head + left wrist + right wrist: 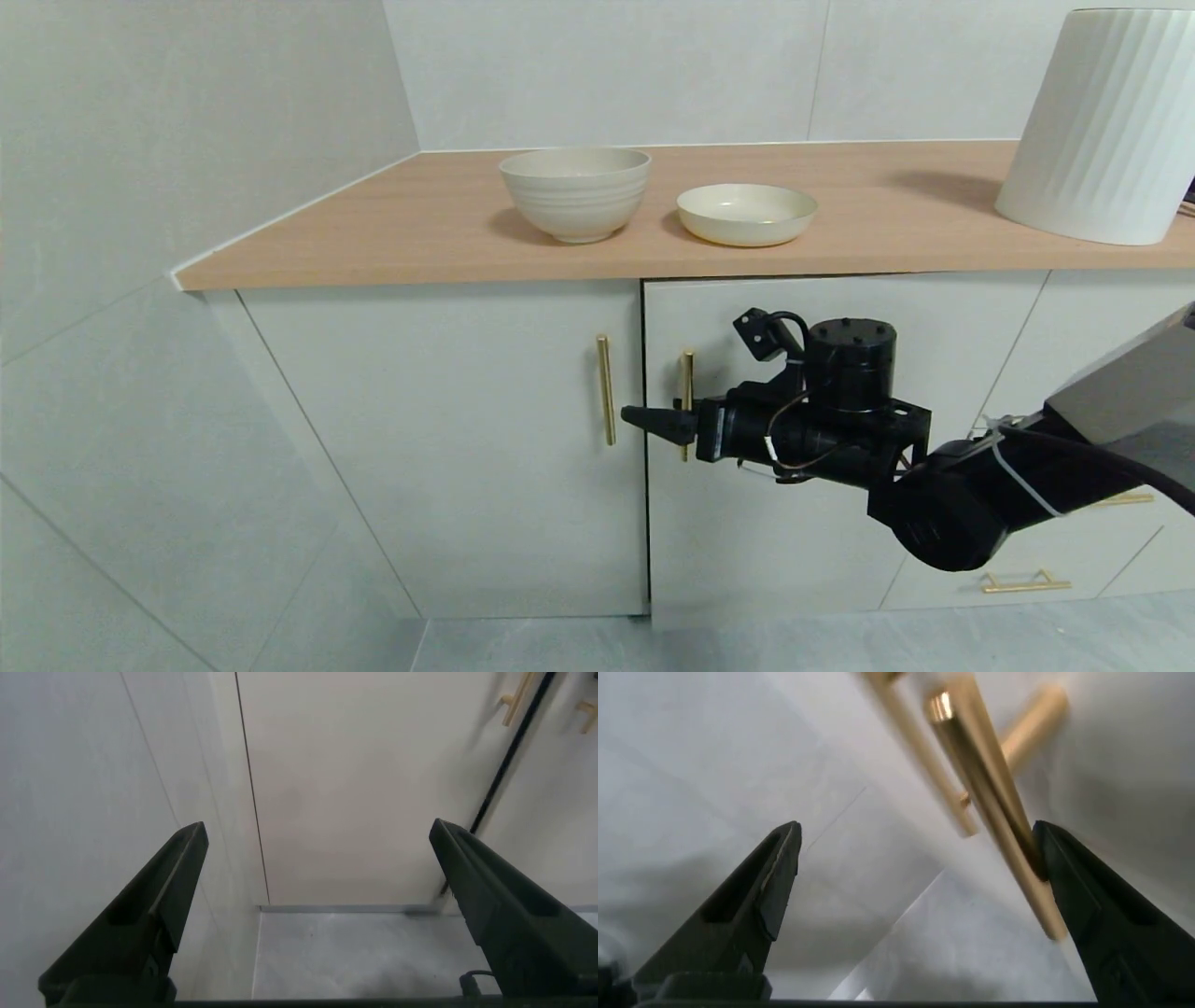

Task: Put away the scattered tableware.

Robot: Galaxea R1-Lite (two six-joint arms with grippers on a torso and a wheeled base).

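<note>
A ribbed cream bowl [575, 194] and a shallow cream plate [746, 214] stand side by side on the wooden countertop [401, 233]. Below them are two cabinet doors, the left one shut and the right one slightly open, each with an upright gold handle: the left door handle [606, 390] and the right door handle [687, 373]. My right gripper [644, 420] is at handle height in front of the door seam. In the right wrist view this gripper [917, 835] is open, with a gold handle bar [990, 793] between its fingers, close to one of them. My left gripper [318, 833] is open and holds nothing, facing the cabinet's foot.
A tall white ribbed cylinder [1102, 121] stands on the counter at the right. Tiled walls close the left side and the back. Drawers with gold handles [1025, 584] lie low to the right. Grey floor [355, 952] runs along the cabinet base.
</note>
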